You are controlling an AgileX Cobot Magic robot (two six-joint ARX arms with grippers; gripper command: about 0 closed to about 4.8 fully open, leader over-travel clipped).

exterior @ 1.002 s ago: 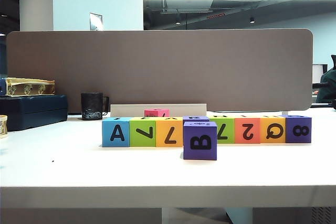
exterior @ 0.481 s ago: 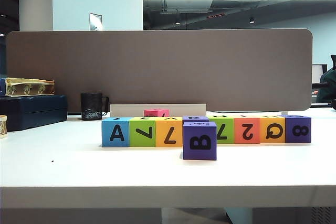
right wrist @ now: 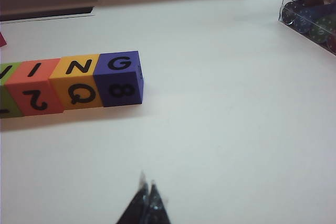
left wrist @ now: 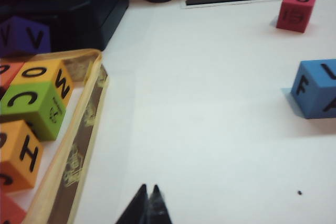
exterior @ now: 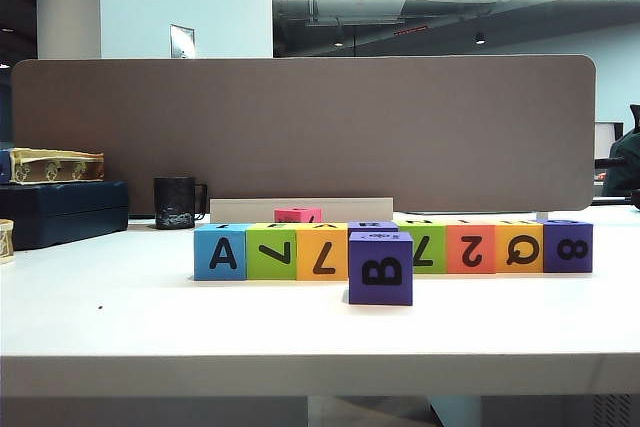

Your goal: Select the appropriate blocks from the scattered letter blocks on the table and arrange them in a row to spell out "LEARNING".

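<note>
The wide, matte white table [exterior: 120, 317] is backed by a flat grey-brown partition board [exterior: 300, 132] with rounded corners. At its centre, 8 matte letter blocks [exterior: 322, 252] are lined up, with a purple B cube [exterior: 381, 268] set at 6 o'clock. The left gripper [left wrist: 148, 198] and right gripper [right wrist: 147, 193] are seen pressed closed, empty, above bare tabletop.

We count ten blocks [exterior: 380, 267] on the table [exterior: 120, 327], six more in the tray [left wrist: 79, 145], one mug [exterior: 176, 202] and two grippers, left [left wrist: 148, 198] and right [right wrist: 147, 192].
</note>
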